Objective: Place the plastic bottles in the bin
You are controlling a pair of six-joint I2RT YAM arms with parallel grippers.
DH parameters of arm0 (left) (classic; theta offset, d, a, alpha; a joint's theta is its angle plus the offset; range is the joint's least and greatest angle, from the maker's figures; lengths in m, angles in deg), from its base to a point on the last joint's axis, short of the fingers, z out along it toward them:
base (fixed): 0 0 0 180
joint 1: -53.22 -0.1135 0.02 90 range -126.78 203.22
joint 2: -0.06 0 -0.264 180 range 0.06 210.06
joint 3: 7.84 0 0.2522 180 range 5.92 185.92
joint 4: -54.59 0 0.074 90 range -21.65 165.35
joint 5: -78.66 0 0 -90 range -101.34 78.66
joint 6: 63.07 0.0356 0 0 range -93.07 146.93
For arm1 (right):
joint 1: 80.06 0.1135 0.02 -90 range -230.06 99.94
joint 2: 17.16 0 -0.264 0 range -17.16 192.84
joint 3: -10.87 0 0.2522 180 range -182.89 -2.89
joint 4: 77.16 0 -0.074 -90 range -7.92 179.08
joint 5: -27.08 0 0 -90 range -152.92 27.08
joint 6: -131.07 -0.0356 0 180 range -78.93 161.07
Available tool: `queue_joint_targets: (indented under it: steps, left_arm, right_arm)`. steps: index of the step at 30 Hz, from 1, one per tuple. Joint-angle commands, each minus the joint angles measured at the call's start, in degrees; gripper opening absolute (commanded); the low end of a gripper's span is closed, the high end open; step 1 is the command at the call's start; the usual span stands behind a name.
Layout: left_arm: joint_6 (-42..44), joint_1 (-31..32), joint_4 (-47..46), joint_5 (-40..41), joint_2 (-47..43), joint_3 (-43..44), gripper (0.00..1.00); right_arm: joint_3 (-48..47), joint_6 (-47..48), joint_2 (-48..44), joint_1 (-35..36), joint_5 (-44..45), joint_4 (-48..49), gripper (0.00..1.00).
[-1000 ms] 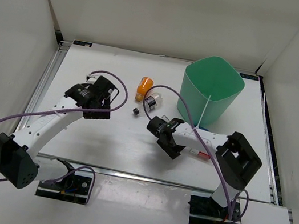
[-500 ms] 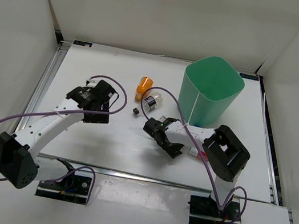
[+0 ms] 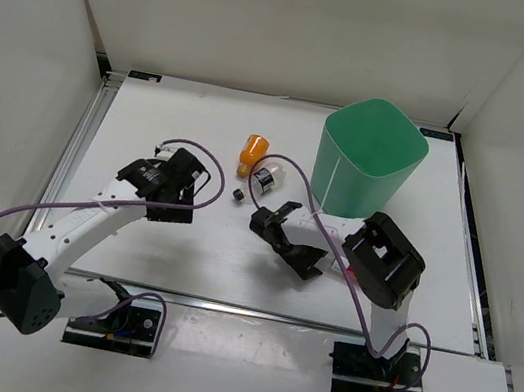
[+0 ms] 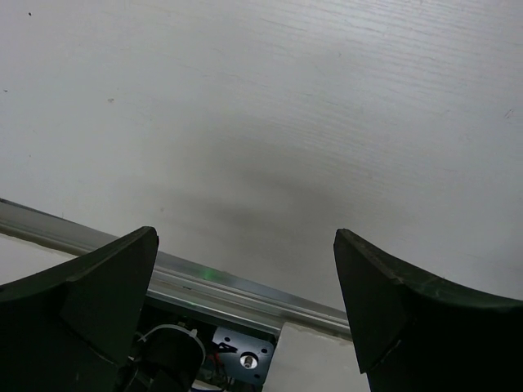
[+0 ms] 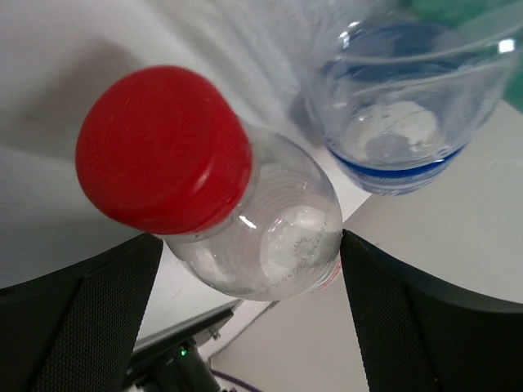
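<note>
Over the last second the left arm has drawn back toward the near edge, and the right arm has folded in, its elbow swinging left and closer to the bin. At far left the left gripper [image 4: 245,237] hangs with its jaws wide apart over bare white table [image 3: 189,264], holding nothing, with the metal rail [image 4: 245,286] of the near edge below it. Next comes the orange bottle [image 3: 252,154], lying on the table, with a clear bottle [image 3: 266,178] just beside it, its small black cap still on. Further right, the right gripper [image 5: 249,238] has 1 finger on each side of the red-capped bottle [image 5: 221,196], right up against it; I cannot tell whether they press on it yet. The blue-labelled bottle [image 5: 392,122] lies just beyond. The mint-green bin [image 3: 386,182] stands at far right, and none of the 4 bottles is seen in it. The likely trouble is the grip: the bottle is smooth and round, so if the fingers close off-centre it could squirt out or roll, and a slipping bottle could knock its blue neighbour away. The table is plain, matt and white, boxed in by 3 bare white walls, with purple cables looping off both arms.
</note>
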Motion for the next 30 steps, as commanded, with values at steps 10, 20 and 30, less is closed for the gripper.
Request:
queue_joint_targets:
  steps: [10, 20, 30]
  left_arm:
    - [-0.59, 0.33, -2.13, 0.61, -4.34, -1.08, 1.00]
    - [-0.59, 0.33, -2.66, 0.61, -5.40, -1.61, 1.00]
    - [-0.59, 0.33, -2.66, 1.67, -4.88, -1.61, 1.00]
  right_arm:
    - [0.29, -4.58, 3.06, 1.87, -22.22, 3.69, 0.79]
    - [-4.01, -3.88, -1.85, 3.44, -23.29, -0.26, 0.40]
    - [-53.47, -3.98, -1.43, 5.20, -13.54, -18.02, 0.35]
